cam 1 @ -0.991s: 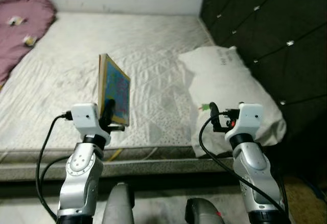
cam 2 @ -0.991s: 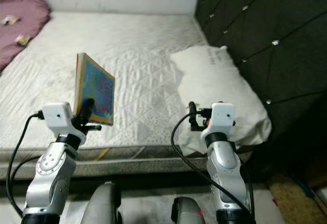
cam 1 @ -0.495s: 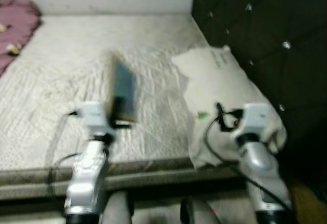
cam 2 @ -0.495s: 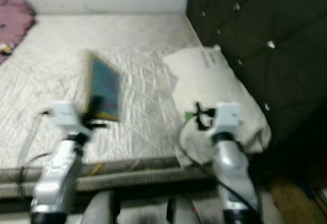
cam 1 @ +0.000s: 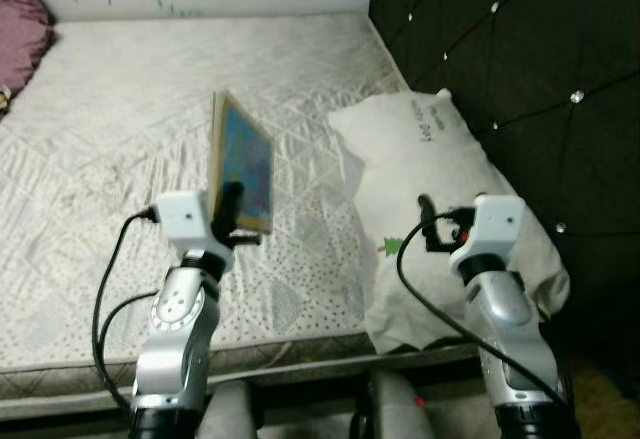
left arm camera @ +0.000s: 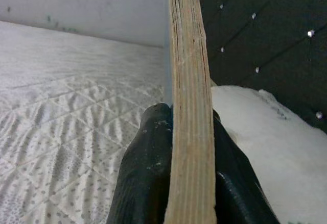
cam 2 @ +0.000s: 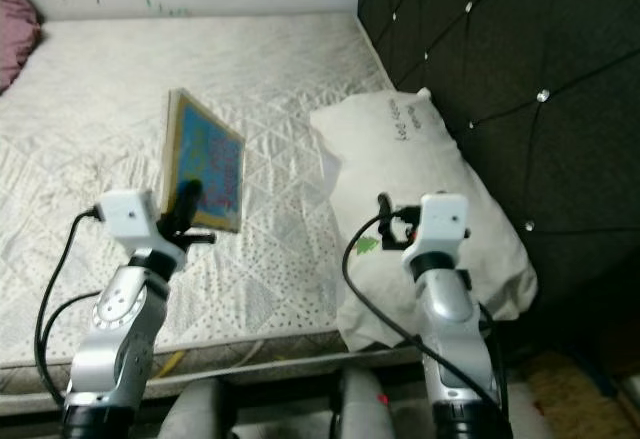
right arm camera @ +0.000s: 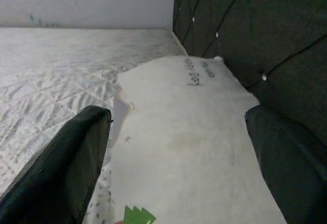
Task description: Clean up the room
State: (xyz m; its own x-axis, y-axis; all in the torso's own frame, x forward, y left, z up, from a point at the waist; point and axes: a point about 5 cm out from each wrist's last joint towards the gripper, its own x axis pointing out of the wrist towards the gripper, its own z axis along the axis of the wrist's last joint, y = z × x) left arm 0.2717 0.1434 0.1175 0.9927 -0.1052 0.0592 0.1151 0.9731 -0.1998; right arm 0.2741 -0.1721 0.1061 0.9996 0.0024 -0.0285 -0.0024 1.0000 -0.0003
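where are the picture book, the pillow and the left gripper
picture book [cam 1: 246,164]: left eye view, blue cover
pillow [cam 1: 425,164]: left eye view, bare upper middle
left gripper [left arm camera: 190,180]: left wrist view, midway between the fingertips, clamped on the book's edge

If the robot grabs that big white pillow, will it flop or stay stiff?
The pillow would probably flop and sag: it looks soft and wrinkled, slumping over the mattress edge. It likely weighs little for its bulk, though one open right pincer may only pinch a corner.

Pink blanket [cam 1: 22,34] cut by frame edge, far from pillow [cam 1: 440,209]. Pillow's print [cam 1: 437,119] too small to read. Book [left arm camera: 190,106] edge-on beside pillow, cover hidden.
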